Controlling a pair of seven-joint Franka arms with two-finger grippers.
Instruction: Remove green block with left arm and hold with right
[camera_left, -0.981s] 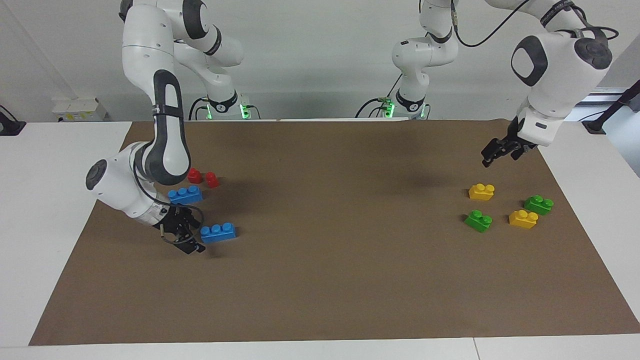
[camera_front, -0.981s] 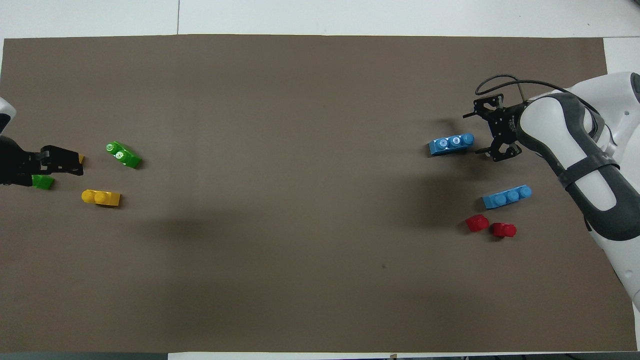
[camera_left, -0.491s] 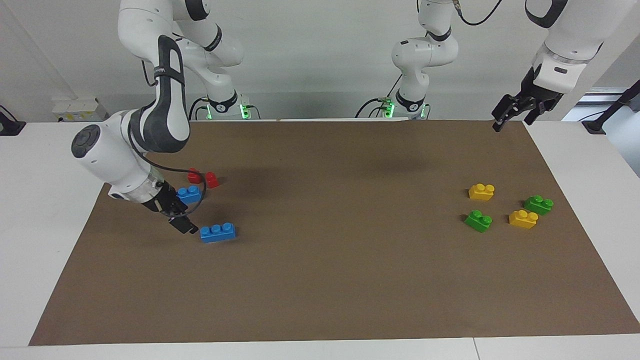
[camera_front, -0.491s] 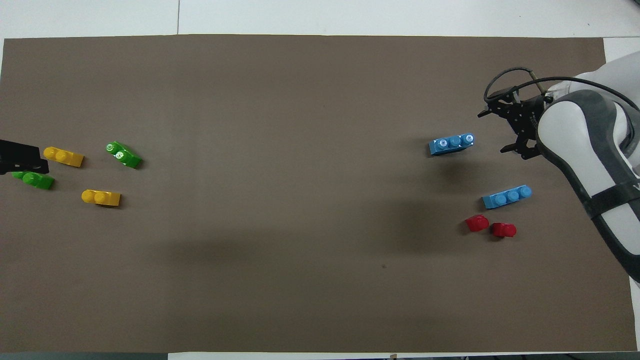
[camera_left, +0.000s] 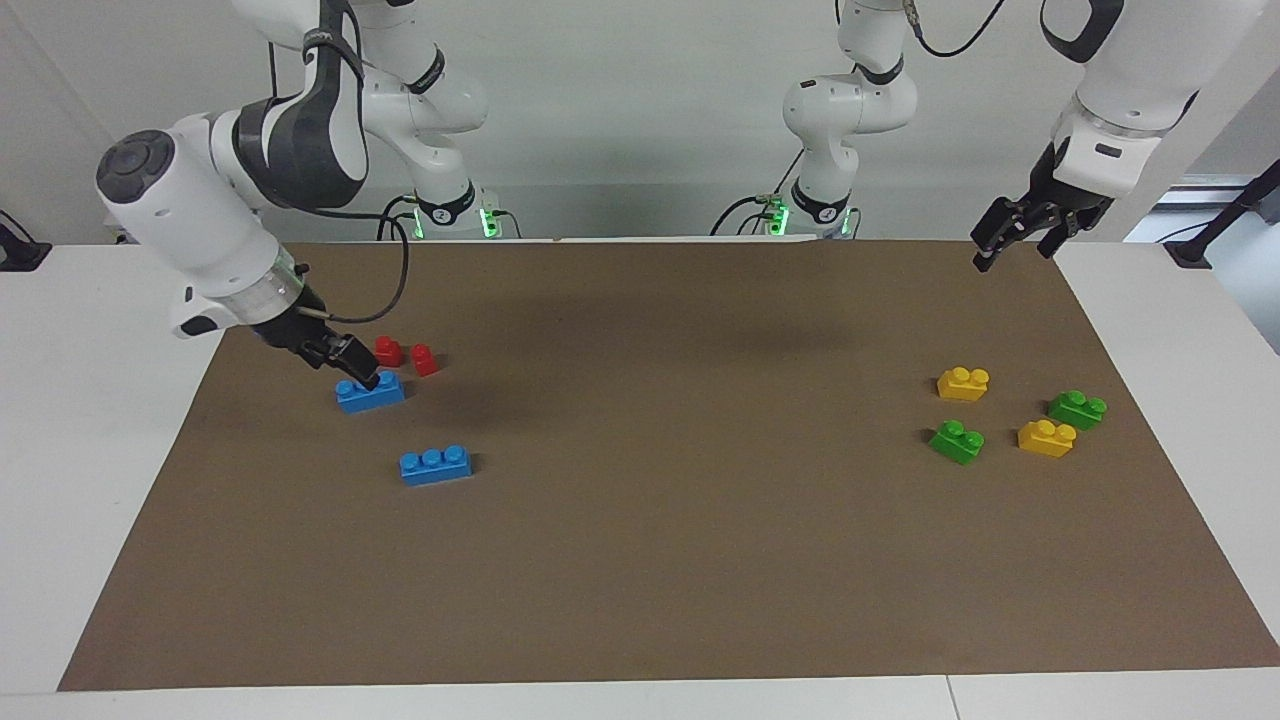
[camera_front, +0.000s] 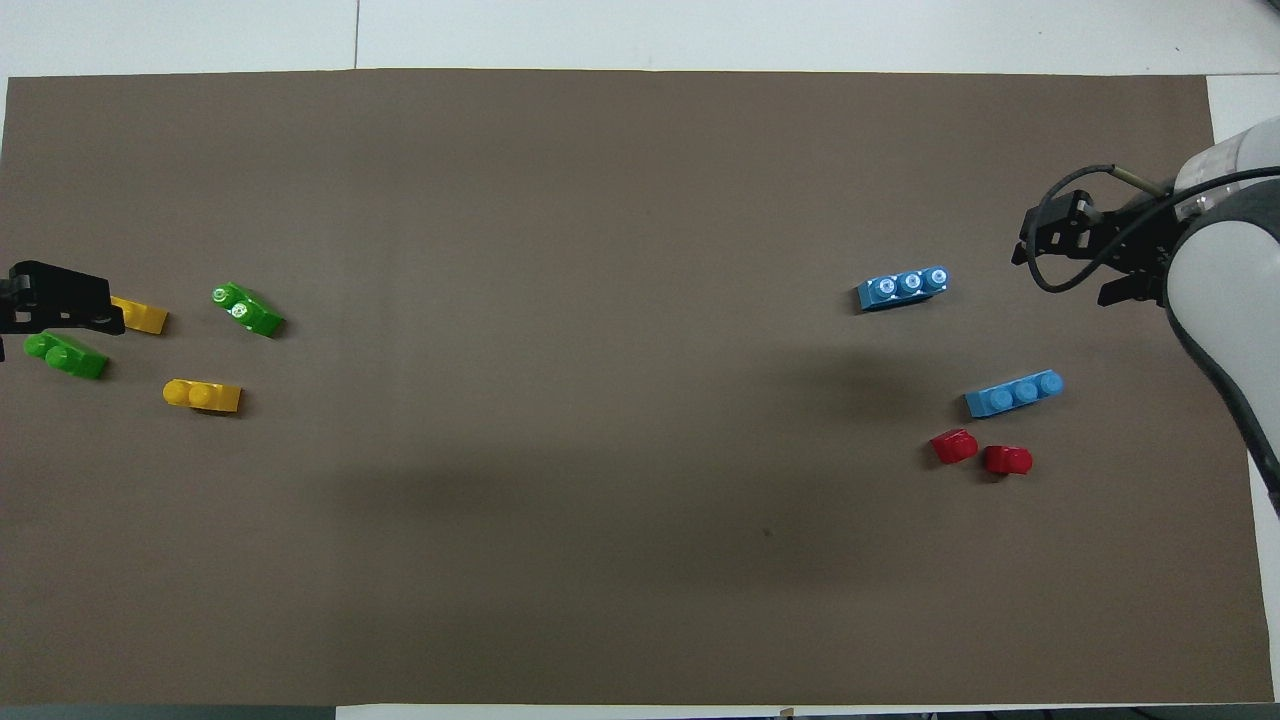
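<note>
The green block (camera_left: 957, 441) (camera_front: 247, 309), bright lime with two studs, lies on the brown mat (camera_left: 680, 560) at the left arm's end, among other small bricks. My left gripper (camera_left: 1012, 245) (camera_front: 95, 308) hangs open and empty, high over the bricks at the left arm's end; from overhead it partly covers a yellow brick. My right gripper (camera_left: 350, 365) (camera_front: 1065, 270) is open and empty in the air at the right arm's end, over the mat beside the blue bricks.
A darker green brick (camera_left: 1077, 409) (camera_front: 65, 355) and two yellow bricks (camera_left: 963, 383) (camera_left: 1046, 438) lie around the green block. Two blue three-stud bricks (camera_left: 370, 391) (camera_left: 436, 465) and two red pieces (camera_left: 406, 355) lie at the right arm's end.
Both arms have lifted. The right gripper rose from beside the farther blue brick and drew back toward the robots. The left gripper climbed away from the yellow and green bricks.
</note>
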